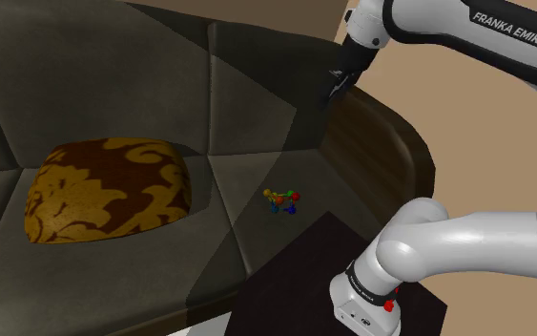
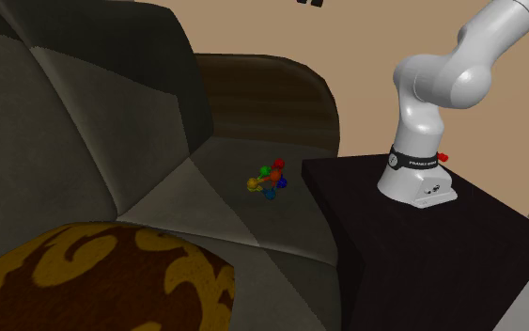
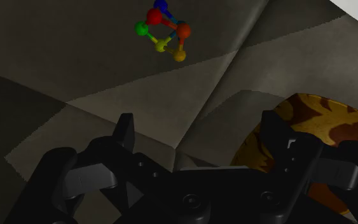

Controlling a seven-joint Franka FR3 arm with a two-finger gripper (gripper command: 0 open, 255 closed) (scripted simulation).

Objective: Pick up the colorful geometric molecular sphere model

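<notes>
End effector (image 3: 196,124) hangs over the sofa (image 3: 56,57), fingers apart, empty, far from the model (image 3: 163,30). It looks light, rigid, likely to roll; best pinched across opposite balls.

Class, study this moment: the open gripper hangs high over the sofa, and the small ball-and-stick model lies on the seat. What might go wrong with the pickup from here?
1. The model is small, just balls on thin rods. The open gripper may close through a gap or on one ball, so the model could slip away.
2. The gripper hangs close to the brown armrest. On the way down, the arm may brush it.
</notes>
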